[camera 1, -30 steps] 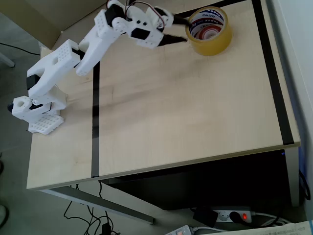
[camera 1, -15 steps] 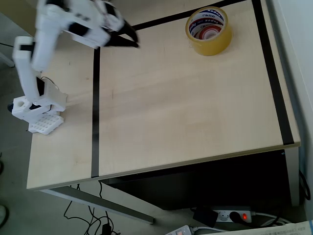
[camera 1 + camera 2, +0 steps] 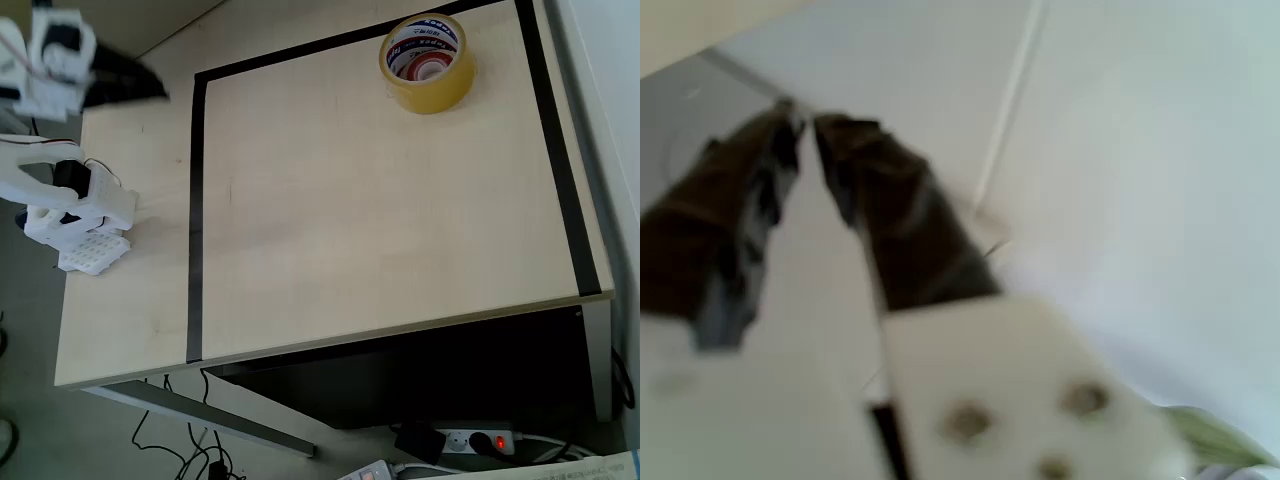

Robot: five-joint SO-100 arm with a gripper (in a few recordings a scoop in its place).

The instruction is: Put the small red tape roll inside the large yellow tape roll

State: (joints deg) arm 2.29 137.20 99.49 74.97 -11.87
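Inside — glossy red ring [image 3: 424, 70] — amber roll [image 3: 427, 62]

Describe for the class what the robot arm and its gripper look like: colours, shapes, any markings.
The arm is white plastic in blocky segments, on a white base with a perforated grid plate. The gripper has two dark, tapering fingers on a white mount with round screw holes. Both pictures are blurred, so no markings can be read.

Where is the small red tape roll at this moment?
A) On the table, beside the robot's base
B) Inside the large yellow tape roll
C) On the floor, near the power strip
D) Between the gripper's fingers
B: in the overhead view, the small red tape roll lies within the white core of the large yellow tape roll at the table's far right, while the gripper is far off at the upper left.
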